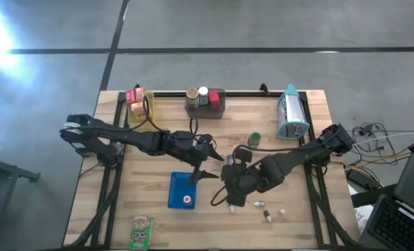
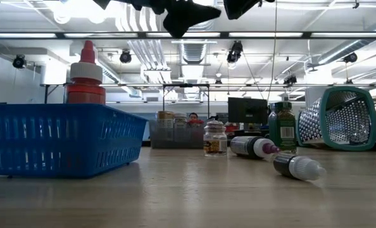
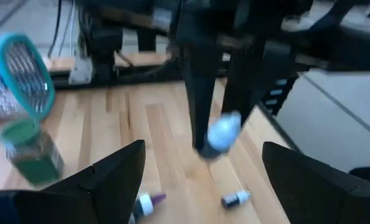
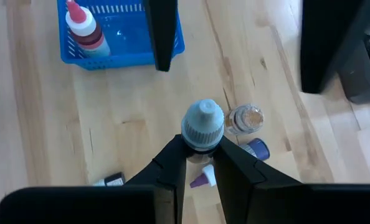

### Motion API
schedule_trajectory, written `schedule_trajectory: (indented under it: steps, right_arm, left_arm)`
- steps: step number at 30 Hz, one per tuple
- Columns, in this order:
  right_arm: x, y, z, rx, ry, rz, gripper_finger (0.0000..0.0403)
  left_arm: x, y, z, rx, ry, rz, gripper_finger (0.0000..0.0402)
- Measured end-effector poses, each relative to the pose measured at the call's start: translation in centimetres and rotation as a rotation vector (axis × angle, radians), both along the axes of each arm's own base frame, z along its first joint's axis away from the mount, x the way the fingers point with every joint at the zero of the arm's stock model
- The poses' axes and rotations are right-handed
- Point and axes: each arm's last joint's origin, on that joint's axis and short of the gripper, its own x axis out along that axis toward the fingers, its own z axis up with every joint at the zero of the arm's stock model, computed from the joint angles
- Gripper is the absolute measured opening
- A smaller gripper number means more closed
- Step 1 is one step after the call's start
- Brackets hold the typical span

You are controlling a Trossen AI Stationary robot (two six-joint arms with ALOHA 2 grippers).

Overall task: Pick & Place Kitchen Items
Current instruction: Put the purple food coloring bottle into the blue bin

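A blue basket (image 1: 181, 189) stands at the table's near middle with a red, white-capped bottle (image 4: 85, 31) upright in it. My right gripper (image 1: 232, 202) hangs just right of the basket, shut on a tiny bottle with a grey-white cap (image 4: 202, 124). My left gripper (image 3: 203, 168) is open and empty above the basket's far right corner (image 1: 208, 171), facing the held bottle (image 3: 222, 134). A small jar (image 4: 244, 119) stands on the table below my right gripper, and tiny bottles (image 1: 267, 216) lie on their sides there. My right gripper pinches the tiny bottle between its two fingertips (image 4: 172, 158), on the body just below the cap (image 4: 202, 147). The fingers come from above, pointing down. The bottle is lifted clear of the table, and its cap sticks out past the fingertips.
A green jar (image 1: 254, 139) stands right of centre, and a teal grater (image 1: 292, 115) lies at the far right. A grey bin with jars (image 1: 205, 101) and yellow and red boxes (image 1: 136, 101) stand along the far edge. A green packet (image 1: 142, 230) lies near left.
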Motion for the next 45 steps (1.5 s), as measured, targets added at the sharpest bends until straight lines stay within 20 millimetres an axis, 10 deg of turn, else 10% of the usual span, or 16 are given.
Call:
schedule_trajectory:
  steps: [45]
  right_arm:
    - [0.1, -0.2, 0.1, -0.022, -0.014, -0.014, 0.0061]
  left_arm:
    - [1.4, -1.8, -1.1, 0.077, -0.087, -0.001, 0.0202]
